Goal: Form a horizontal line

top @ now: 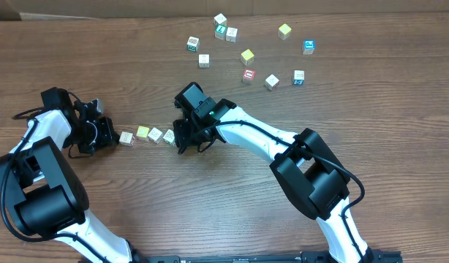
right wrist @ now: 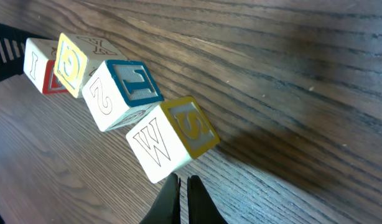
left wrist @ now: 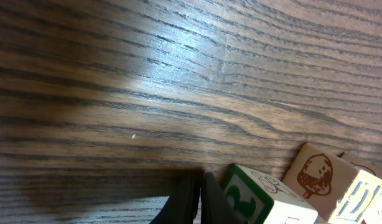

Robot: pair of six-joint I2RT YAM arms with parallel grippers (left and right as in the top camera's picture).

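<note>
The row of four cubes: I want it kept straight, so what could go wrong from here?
The shut right jaws sit close beside the W cube; swinging away could knock it askew. The shut left jaws crowd the green-lettered cube likewise. Pushing from both ends might buckle the row.

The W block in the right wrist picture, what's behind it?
Behind the W block, three more cubes stand in a row: the blue T cube, the yellow G cube, then the I cube. Each covers part of the next, so their far faces are hidden.
</note>
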